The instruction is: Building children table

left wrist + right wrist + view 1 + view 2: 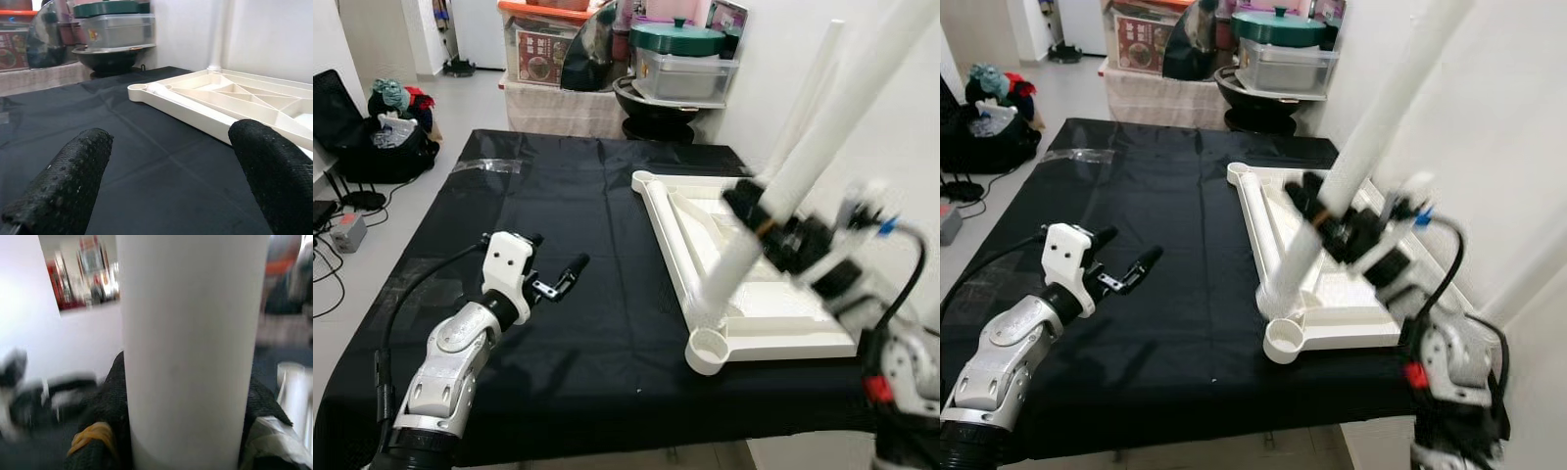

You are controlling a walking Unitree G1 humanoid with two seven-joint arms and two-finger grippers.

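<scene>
Gripping a long white table leg (822, 127) near its lower part, the right gripper (771, 227) tilts it over the upturned white tabletop (773, 294) lying beneath it on the black-covered surface (578, 196). The left gripper (551, 266) hovers open, well apart from the tabletop.
</scene>
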